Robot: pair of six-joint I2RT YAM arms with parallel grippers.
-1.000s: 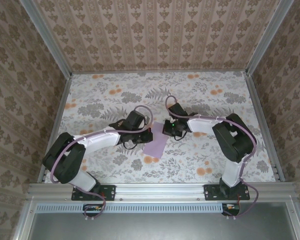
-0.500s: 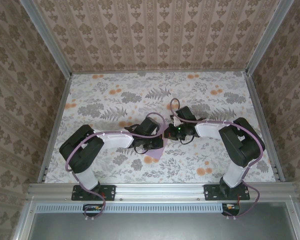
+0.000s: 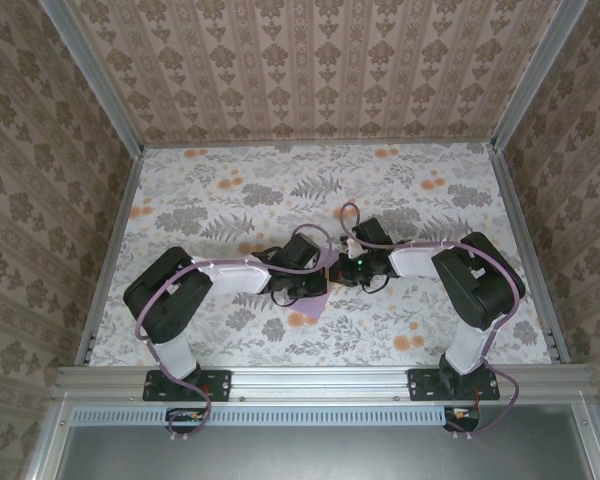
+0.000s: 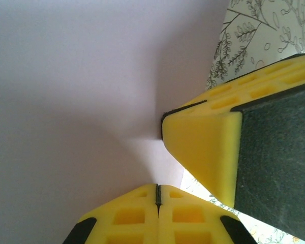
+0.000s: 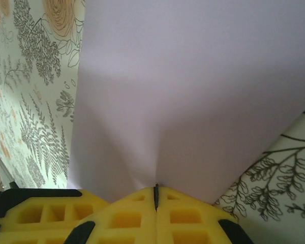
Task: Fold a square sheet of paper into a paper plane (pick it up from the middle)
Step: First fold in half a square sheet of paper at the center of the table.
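Both arms have drawn together at mid-table — left gripper [image 4: 156,201] and right gripper [image 5: 155,195] each pinch the square sheet of paper [image 5: 193,91] side by side, likely to crease it between them.

Near the middle of the surface [image 3: 210,190], the left tool [image 4: 157,195] and right tool [image 5: 155,192] stood tip to tip, both pinching the square sheet of paper [image 5: 193,76]. Their arms barred the near strip. The far half and both side edges lay open up to the patterned walls [image 3: 310,70].
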